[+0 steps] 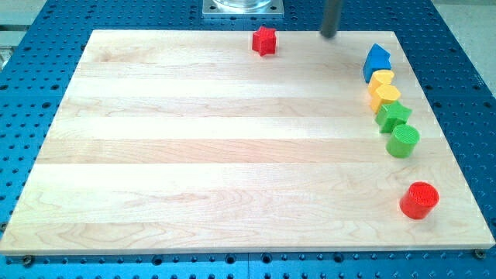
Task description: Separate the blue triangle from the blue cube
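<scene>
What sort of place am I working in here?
Probably a robotics lab bench: a wooden board on a blue perforated table, coloured blocks like the red cylinder, and my tip at the view's top.

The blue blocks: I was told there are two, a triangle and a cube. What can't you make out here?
- One blue block shows, at the view's right; its pointed top suggests the triangle.
- A second blue block: visible, right against the first.
- My tip sits at the board's top edge; the rod's upper part is cut off.
</scene>
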Tool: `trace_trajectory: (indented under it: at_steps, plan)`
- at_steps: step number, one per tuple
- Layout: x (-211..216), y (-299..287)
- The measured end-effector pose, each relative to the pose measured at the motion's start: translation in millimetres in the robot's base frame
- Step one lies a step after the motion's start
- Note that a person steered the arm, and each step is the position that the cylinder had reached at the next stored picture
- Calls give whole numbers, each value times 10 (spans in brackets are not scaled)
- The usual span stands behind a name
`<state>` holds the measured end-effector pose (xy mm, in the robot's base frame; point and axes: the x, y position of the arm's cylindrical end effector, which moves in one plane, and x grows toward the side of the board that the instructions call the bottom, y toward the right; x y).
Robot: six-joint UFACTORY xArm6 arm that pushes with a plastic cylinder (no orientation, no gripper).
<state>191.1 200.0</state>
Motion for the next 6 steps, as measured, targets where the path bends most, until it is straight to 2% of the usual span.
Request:
trace_trajectory:
  at_steps: [1, 2, 3, 4, 5, 6]
  plan:
    - [408, 666]
    - [687, 849]
    - [836, 401]
    - [837, -330]
    - [596, -253]
    - [905, 647]
